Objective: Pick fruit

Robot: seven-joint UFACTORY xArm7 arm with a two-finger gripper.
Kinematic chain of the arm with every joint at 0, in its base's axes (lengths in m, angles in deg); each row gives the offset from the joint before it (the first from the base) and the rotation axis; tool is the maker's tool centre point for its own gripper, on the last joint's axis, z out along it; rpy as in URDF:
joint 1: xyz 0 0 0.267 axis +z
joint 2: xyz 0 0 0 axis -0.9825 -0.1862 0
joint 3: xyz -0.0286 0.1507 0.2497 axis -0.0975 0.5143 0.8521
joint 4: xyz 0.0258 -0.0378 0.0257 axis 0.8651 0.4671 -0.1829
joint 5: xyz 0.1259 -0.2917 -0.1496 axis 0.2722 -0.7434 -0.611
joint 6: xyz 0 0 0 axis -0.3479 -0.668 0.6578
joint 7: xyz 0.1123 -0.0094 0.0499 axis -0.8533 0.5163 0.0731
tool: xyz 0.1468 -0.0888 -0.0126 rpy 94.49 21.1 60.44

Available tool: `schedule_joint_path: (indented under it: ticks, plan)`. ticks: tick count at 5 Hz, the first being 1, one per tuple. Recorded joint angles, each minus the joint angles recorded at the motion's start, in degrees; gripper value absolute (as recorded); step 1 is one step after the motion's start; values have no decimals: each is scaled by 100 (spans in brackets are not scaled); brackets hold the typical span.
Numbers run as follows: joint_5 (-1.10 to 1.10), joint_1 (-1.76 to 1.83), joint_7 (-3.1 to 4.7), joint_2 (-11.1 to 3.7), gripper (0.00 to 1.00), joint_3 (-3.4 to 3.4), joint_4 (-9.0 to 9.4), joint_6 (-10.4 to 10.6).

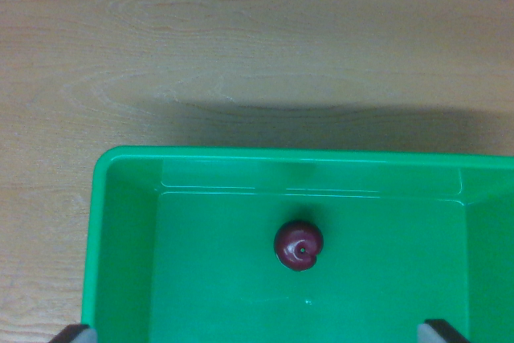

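- Starting at the wrist view's left: the left fingertip (pixel 74 332) just peeks in at the bottom corner, sitting over the green bin's (pixel 120 222) left wall. Risk here, as I read it: a straight descent could land that finger on the rim rather than inside, and tip or shove the bin across the wooden table (pixel 241 46).
- Moving to the middle: there's the fruit (pixel 299 245), small, dark red and round, stem pit facing up, resting alone on the bin floor, a little right of centre and nearer the far wall than the near edge. It's round on smooth plastic, so a nudge from one finger before the other arrives would likely send it rolling away.
- The gripper (pixel 257 335) stands wide open, nothing held, and the fruit lies ahead of the line between the tips. Closing from here would catch air; it needs to shift forward first.
- Over to the right: the other fingertip (pixel 446 331) shows inside the bin, near the right wall. Little margin that side; a sideways correction could scrape it.
- Glossy floor reflections might muddle depth judgement, so pressing down too hard could bruise the fruit.
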Motion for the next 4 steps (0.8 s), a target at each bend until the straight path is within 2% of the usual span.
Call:
schedule_joint_path:
  ticks: [4]
  plan:
    - [0, 0, 0, 0, 0, 0, 0, 0]
